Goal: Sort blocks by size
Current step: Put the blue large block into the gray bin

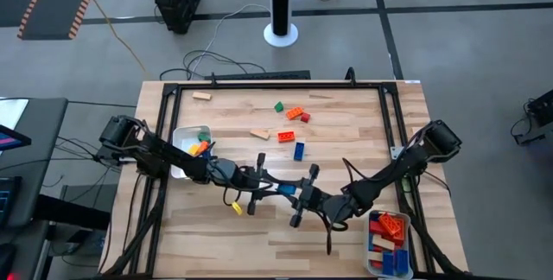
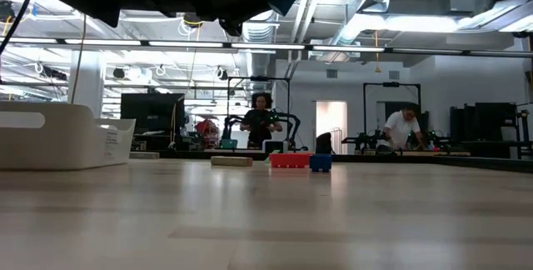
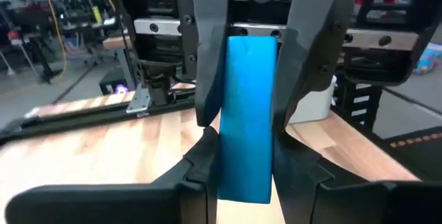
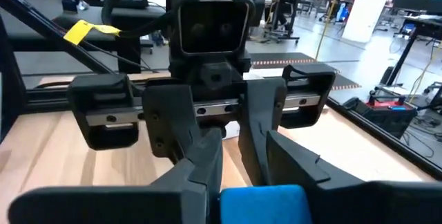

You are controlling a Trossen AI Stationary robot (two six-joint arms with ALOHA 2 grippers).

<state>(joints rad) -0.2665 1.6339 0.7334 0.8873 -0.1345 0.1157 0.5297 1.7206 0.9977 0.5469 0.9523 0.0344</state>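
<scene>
The left gripper (image 1: 275, 185) hung above the middle of the table with its fingers (image 3: 207, 65) pressed on both sides of a long blue block (image 3: 247, 117), which stood lengthwise between them. Behind that gripper, toward its own arm, sat a white tray (image 1: 183, 133) with a few small blocks in it, and a yellow tag hung on the arm's cable. Directly facing it, nose to nose, was the right gripper (image 1: 298, 195), its fingers (image 4: 197, 156) drawn in narrow around the other end of the same blue block, so both seemed to have hold of it, a handover in progress by the look of it. Beyond the meeting point, farther across the table, loose blocks lay scattered: a tan wooden block (image 1: 259, 133), a green block (image 1: 279, 106), two orange blocks (image 1: 286, 136), a red block (image 1: 305, 117) and a short blue block (image 1: 299, 150). Near the right arm's side stood a second tray (image 1: 373, 258) full of longer red, orange and blue blocks. The risk was in the exchange: if the left fingers let go before the right had a firm grip, the block could drop or twist; if both pulled while clamped, it could slip askew and land badly in the tray.
</scene>
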